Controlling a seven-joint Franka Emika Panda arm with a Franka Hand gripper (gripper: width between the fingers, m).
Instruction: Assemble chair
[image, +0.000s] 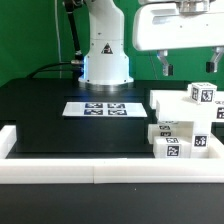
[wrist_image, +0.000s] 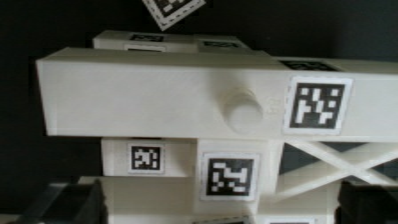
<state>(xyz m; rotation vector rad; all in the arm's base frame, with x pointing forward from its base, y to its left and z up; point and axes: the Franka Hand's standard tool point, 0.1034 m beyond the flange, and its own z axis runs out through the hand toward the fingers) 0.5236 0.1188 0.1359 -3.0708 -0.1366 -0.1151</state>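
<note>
End effector (image: 188, 67) spread wide, holding nothing, hovering above the chair parts (image: 185, 122) clustered at the worktop (image: 60, 115) corner by the border rail (image: 90, 172). Risk: descending off-centre, a finger could strike the top slab (wrist_image: 169, 95) and topple the pile.

Black table (image: 50, 115): wide bare stretch on exterior view's left, free for approach. Marker board (image: 97, 108) lies flat mid-table, low, no real obstruction. White border rail (image: 60, 170) walls the near edge. Chair pieces (image: 185, 125) stacked and crowded on exterior view's right, against rail; little room betw. them. Gripper (image: 187, 68) hangs above the stack, jaws wide, air gap underneath.
</note>
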